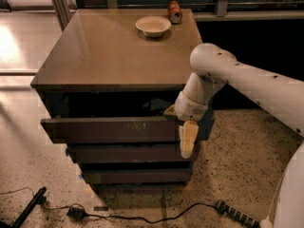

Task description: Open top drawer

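my tool at the right end of the top drawer, which juts slightly out beneath the surface; grip state: open. panel stiff, handleless, probably heavy-running: best taken by its upper edge. no legible writing, even on the can

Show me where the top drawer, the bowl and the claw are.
top drawer (109, 129): camera view, middle of front panel
bowl (153, 26): camera view, its inside
claw (187, 137): camera view, pale lower part, at the top drawer's right end
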`<control>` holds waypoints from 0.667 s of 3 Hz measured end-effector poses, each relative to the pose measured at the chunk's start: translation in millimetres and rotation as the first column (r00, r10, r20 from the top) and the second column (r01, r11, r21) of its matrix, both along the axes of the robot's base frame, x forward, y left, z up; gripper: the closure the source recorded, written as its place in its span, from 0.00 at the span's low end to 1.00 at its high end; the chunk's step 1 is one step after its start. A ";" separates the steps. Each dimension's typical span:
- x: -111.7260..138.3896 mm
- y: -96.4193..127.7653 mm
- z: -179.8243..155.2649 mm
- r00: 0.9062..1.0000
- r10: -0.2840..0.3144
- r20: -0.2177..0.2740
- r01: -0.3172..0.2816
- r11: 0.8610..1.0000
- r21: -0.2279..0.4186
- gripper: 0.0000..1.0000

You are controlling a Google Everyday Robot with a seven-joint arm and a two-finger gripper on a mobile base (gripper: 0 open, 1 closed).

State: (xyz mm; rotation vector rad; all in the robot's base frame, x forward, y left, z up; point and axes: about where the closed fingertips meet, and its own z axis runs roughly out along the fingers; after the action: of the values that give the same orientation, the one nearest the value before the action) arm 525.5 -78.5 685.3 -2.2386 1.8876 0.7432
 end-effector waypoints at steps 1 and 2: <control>-26.3 -8.0 -3.2 0.999 0.030 -0.022 -0.029 1.000 0.007 0.00; -64.2 -30.4 -12.0 0.998 0.027 -0.057 -0.025 0.999 0.039 0.00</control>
State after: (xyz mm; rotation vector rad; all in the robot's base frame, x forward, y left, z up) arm 461.3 -108.9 673.2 -2.2463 1.8563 0.8497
